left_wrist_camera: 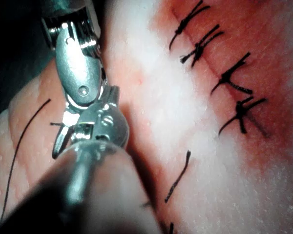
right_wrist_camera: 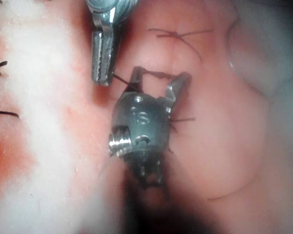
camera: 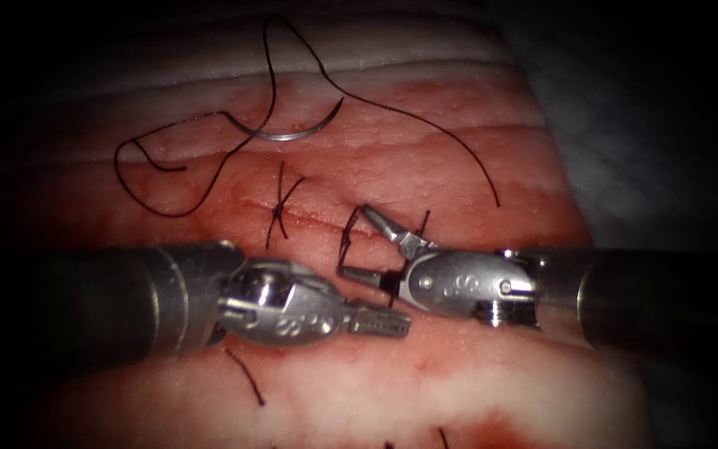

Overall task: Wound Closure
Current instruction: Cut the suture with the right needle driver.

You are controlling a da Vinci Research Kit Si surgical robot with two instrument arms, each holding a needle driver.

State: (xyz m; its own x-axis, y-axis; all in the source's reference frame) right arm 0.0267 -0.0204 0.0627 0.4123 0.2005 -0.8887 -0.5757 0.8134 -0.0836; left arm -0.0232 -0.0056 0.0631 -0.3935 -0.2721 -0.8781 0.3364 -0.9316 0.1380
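Left hand [camera: 380,323]: comes in from the left, lying low across the near tissue; its two halves are together and clamp the end of a short thread. Its tip ends just short of the right hand.
Thread [camera: 209,158]: loose, looping over the far left tissue, one long strand running off to the far right; it joins the needle's left end.
Cut end [camera: 245,376]: a short stray piece of thread on the near tissue, just below the left hand.
Needle [camera: 292,131]: free, held by neither hand; it lies flat on the far tissue, well apart from both, not in the tissue.
Knot [camera: 280,209]: a tied stitch across the cut [camera: 317,218], just left of the right hand; more tied stitches [left_wrist_camera: 219,63] show in the left wrist view.
Tissue [camera: 459,391]: red fluid [camera: 492,428] at its near edge.
Right hand [camera: 355,241]: comes in from the right, its halves spread wide apart over the cut, holding nothing that I can make out; short thread ends sit right by it.
Step in hand: my reading, still finishing a stitch, its thread end in the left hand and the needle set aside.
Next move calls for: the right hand closing on a short thread end by the stitch at the cut.
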